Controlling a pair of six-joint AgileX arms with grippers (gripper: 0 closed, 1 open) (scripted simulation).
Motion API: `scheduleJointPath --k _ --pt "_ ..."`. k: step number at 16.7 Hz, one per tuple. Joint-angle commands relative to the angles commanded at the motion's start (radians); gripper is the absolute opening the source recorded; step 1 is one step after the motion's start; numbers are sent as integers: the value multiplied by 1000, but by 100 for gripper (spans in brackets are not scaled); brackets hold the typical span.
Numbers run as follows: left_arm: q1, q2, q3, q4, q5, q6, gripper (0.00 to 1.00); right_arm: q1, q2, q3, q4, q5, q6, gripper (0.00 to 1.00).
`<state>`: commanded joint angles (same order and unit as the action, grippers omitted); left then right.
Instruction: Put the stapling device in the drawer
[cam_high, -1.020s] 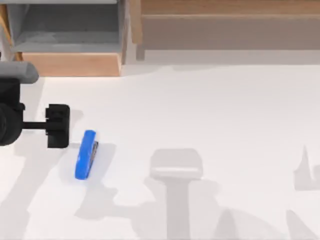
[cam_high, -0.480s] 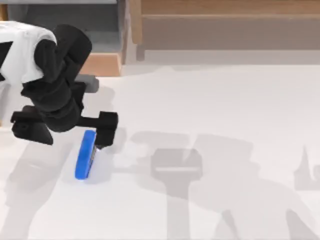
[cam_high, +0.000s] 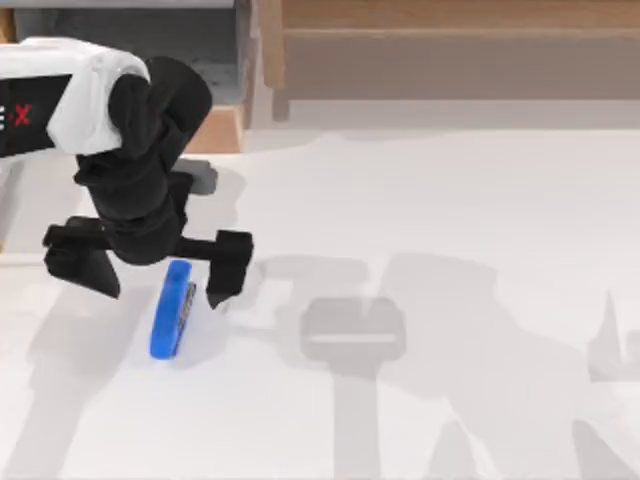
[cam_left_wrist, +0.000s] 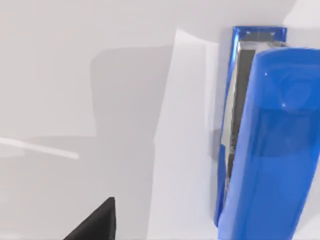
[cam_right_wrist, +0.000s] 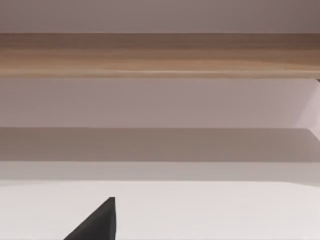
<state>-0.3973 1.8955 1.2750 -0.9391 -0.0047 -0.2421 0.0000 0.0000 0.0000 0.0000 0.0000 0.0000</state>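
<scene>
The stapler (cam_high: 173, 310) lies flat on the white table (cam_high: 450, 250), in the near-left part of the top view, its long axis running roughly near to far with a slight lean. It is bright blue, with a dark grey metal strip along its right-hand side. In the left wrist view the stapler (cam_left_wrist: 260, 140) appears close up, resting on the table with the metal strip exposed between its blue upper and lower parts.

Just beyond it, the left pincer (cam_high: 150, 270) hangs over the stapler's far end. Its two black fingers stand wide apart, one finger (cam_high: 228, 268) just to the right of the stapler and the other to its left. Neither finger is seen touching the stapler. The left arm reaches in from the left edge of the table.

Farther back, at the far-left edge, stands the drawer (cam_high: 215, 125), its light tan front panel and grey interior partly hidden behind the arm. To its right, along the far edge, runs a long brown wooden unit (cam_high: 450, 50), which the right wrist view also faces (cam_right_wrist: 160, 55). Whether the right pincer is apart or together cannot be told.
</scene>
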Motion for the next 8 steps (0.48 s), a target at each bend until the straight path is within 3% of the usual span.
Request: scheduleJointPath --k 8 --pt "2 79 -88 172 0 3 100 0 0 0 0 0 0 100"
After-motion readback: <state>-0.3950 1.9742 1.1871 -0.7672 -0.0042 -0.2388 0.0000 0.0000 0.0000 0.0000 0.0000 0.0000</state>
